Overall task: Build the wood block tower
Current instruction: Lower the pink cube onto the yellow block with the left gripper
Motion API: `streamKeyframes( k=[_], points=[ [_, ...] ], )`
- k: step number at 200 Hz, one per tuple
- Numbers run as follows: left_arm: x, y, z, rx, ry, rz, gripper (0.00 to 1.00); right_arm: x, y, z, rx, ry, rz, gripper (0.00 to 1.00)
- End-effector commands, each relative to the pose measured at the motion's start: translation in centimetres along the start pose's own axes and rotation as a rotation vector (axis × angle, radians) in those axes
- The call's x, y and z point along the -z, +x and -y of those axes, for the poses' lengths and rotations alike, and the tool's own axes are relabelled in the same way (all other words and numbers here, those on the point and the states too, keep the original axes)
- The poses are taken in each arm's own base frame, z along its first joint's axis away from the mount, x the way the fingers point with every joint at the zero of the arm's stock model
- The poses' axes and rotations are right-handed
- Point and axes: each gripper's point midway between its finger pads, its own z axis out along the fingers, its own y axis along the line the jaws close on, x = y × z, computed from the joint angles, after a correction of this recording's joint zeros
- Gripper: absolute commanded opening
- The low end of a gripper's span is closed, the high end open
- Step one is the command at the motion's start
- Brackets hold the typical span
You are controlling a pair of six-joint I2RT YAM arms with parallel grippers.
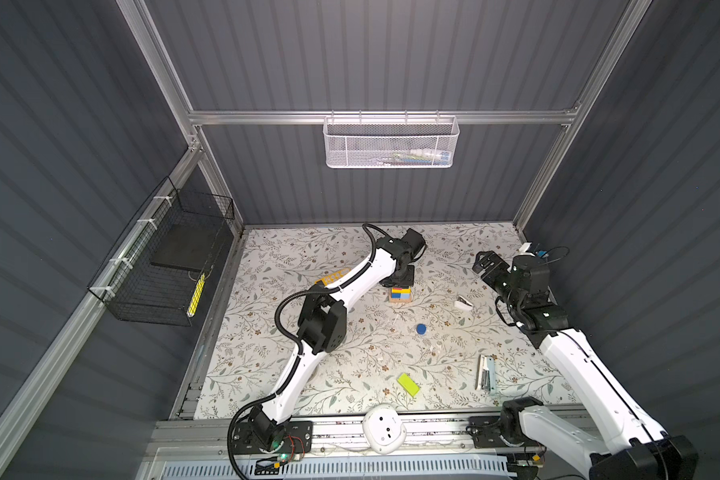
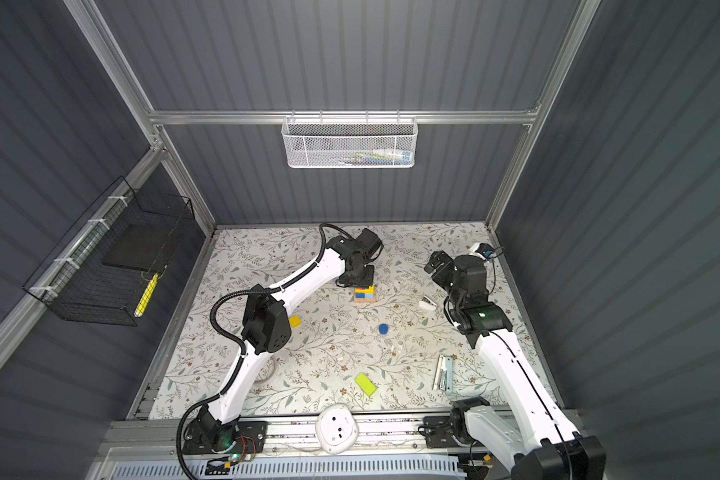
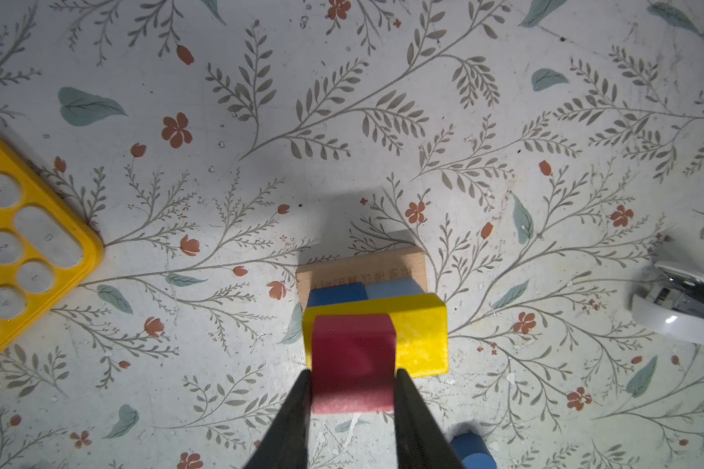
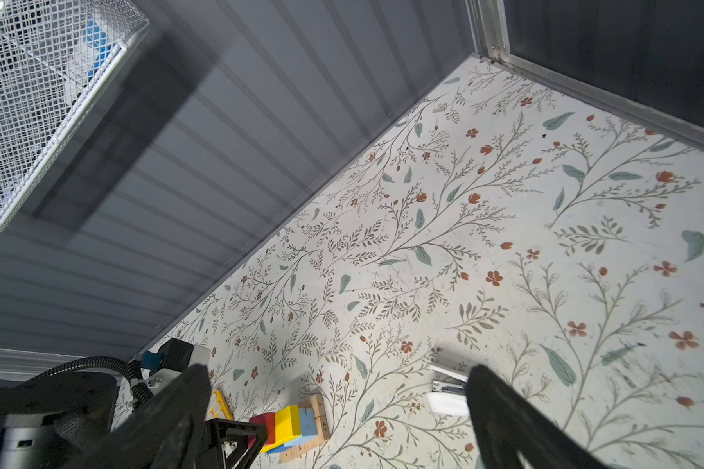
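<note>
One pink cube (image 3: 352, 345), pinched by the left gripper (image 3: 352, 379), sits on the yellow bar (image 3: 419, 337) topping the wood block tower (image 1: 400, 295) mid-table; the right gripper (image 4: 338, 375) hangs spread wide, well apart.

The surface (image 3: 383, 122) is off-white, patterned with grey-green sprigs, teal leaves and small rust-red flowers. From the bottom up, the wood block tower (image 1: 400, 294) shows a tan bar (image 3: 362, 270), a blue cube (image 3: 334, 294) beside a light-blue cube (image 3: 395, 288), a yellow bar (image 3: 419, 337) and a pinkish-red cube (image 3: 352, 357). At five o'clock from it is a blue cylinder (image 1: 421, 329), and at six a lime bar (image 1: 408, 384). The calculator (image 3: 29, 243) is yellow with white keys.
</note>
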Motion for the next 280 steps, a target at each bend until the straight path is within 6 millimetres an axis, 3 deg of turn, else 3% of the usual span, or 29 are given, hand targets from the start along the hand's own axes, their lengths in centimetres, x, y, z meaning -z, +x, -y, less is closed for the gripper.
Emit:
streamKeyframes(
  k=[1, 92, 167, 280],
  points=[
    [-0.03, 0.17, -0.13, 0.016, -0.019, 0.000, 0.33, -0.19, 0.20, 0.14, -0.007, -0.002, -0.004, 0.99],
    [0.10, 0.28, -0.50, 0.036, -0.032, 0.002, 0.33, -0.30, 0.32, 0.19, -0.011, -0.003, -0.008, 0.99],
    [0.07, 0.42, -0.34, 0.039, -0.024, -0.004, 0.40, -0.43, 0.40, 0.20, -0.014, -0.003, -0.012, 0.99],
    [0.53, 0.42, -0.06, 0.042, -0.004, -0.003, 0.37, -0.58, 0.37, 0.20, -0.015, -0.003, -0.012, 0.99]
  ],
)
